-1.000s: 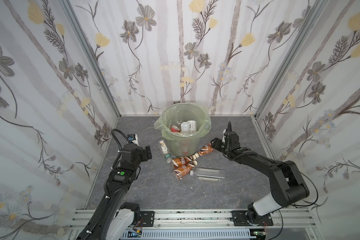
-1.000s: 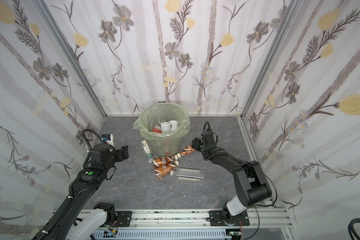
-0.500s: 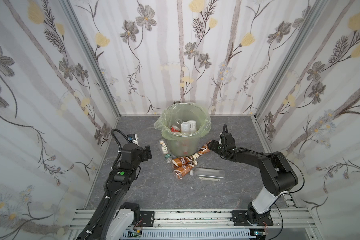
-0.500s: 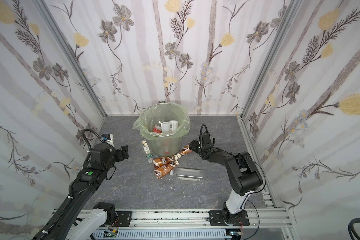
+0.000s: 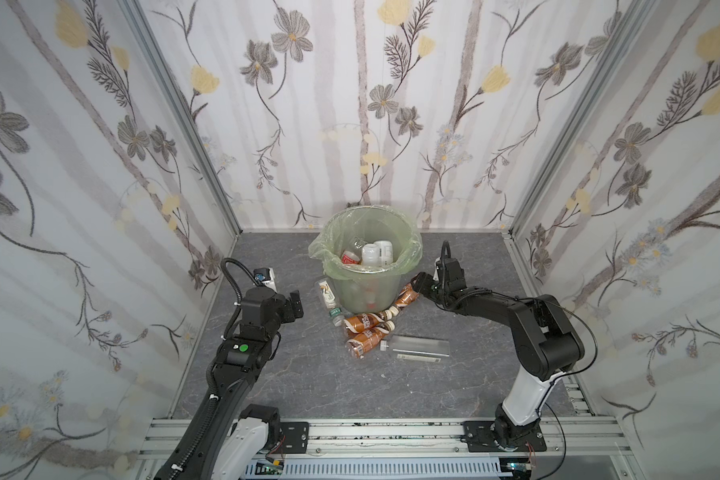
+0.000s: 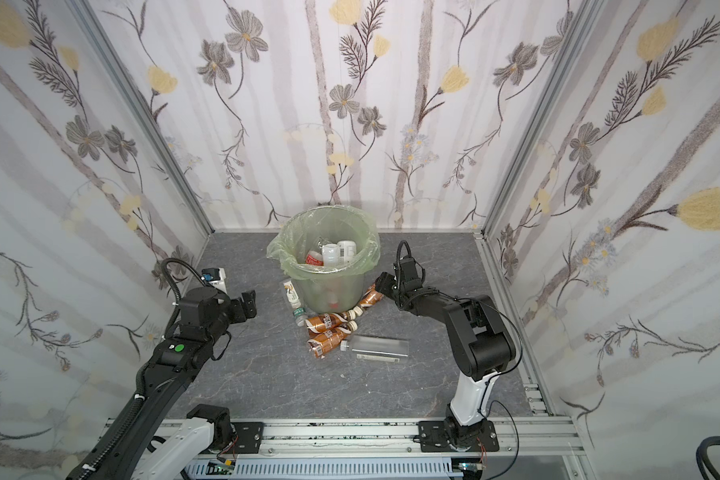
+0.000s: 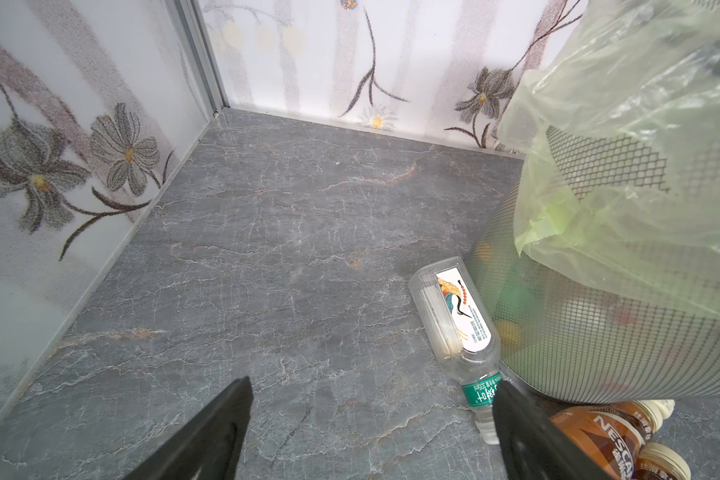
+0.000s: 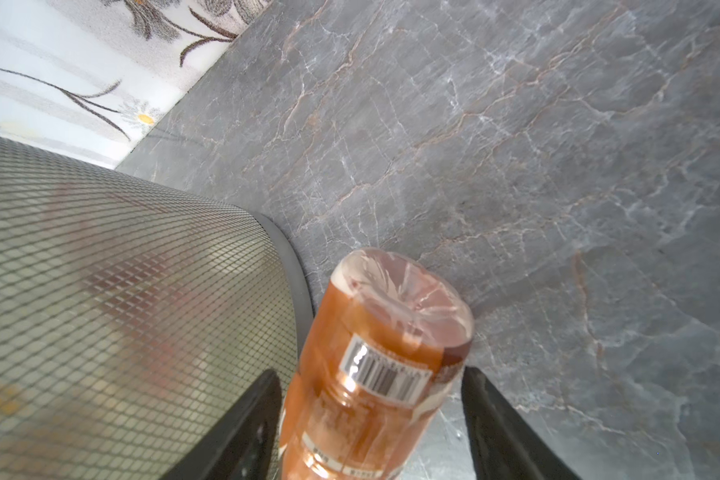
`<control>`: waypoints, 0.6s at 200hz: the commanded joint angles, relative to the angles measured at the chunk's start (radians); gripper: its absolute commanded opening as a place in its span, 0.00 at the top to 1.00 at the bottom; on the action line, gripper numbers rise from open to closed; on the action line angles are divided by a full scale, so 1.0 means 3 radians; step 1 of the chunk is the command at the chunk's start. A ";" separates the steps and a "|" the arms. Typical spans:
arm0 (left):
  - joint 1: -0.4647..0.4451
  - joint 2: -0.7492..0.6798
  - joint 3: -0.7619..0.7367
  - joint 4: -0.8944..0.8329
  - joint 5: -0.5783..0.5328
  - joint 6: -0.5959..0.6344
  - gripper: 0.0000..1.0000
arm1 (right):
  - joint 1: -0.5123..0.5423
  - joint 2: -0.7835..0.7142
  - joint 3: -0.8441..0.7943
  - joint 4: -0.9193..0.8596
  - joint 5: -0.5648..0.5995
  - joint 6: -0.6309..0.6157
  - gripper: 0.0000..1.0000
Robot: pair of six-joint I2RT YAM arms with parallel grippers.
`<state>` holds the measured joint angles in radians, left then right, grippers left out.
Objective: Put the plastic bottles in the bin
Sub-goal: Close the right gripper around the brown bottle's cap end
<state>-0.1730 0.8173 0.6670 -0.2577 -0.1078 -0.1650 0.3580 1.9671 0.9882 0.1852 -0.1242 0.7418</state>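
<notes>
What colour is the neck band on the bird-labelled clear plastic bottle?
Green with white lettering; neck band shows best in left wrist view.

The bin [image 5: 363,287] is lined in translucent pale green; the bottle [image 8: 375,332] is clear and colourless; the floor [image 8: 558,166] is veined grey.

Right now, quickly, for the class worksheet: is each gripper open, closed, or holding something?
Left gripper: open, empty.
Right gripper: open, astride the brown bottle beside the bin, not yet gripping it.
</notes>
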 commanded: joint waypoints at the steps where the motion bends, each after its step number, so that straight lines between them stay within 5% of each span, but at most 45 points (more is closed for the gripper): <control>1: 0.0003 -0.0024 -0.0009 0.0094 -0.0014 -0.0029 0.08 | 0.0002 0.0051 0.0057 0.0016 0.0049 -0.0023 0.29; 120: 0.0009 0.0000 -0.0004 0.0091 0.0026 -0.0015 0.08 | 0.0230 0.0285 0.0444 -0.0659 0.0636 -0.0440 0.30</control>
<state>-0.1722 0.8135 0.6670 -0.2581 -0.1078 -0.1646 0.4091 2.0544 1.1030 0.0402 -0.0303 0.6594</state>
